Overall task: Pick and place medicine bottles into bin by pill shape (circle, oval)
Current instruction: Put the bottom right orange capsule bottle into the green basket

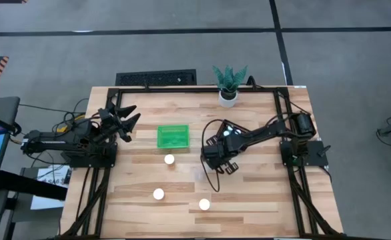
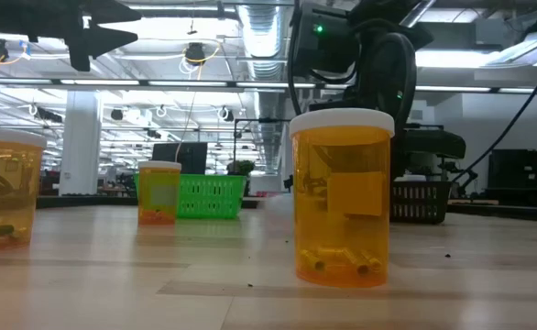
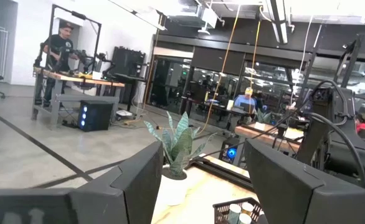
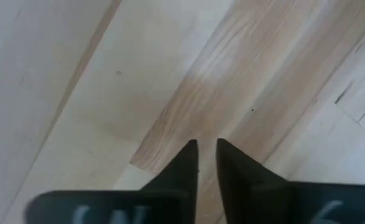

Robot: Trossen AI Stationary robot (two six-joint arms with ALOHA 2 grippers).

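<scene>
- Three medicine bottles stand loose on the table (image 1: 262, 200): one (image 1: 169, 159) just in front of the green basket (image 1: 173, 137), one (image 1: 158, 194) nearer the front edge, one (image 1: 204, 205) to its right.
- A dark basket (image 1: 230, 133), beneath the right arm, already holds white-capped bottles.
- The right gripper (image 4: 206, 148) points down at bare wood, fingers almost together, holding nothing.
- The left gripper (image 1: 123, 119) hovers at the table's left rear, fingers spread apart and empty.
- Handling, judged from the low view: each bottle (image 2: 342, 195) is rigid amber plastic, nearly empty, therefore light and easily tipped.
- The smooth round wall may slip; grip the body at mid-height, below the white cap (image 2: 342, 120).
- A few pills lie on the bottle floor; shape is hard to confirm.
</scene>
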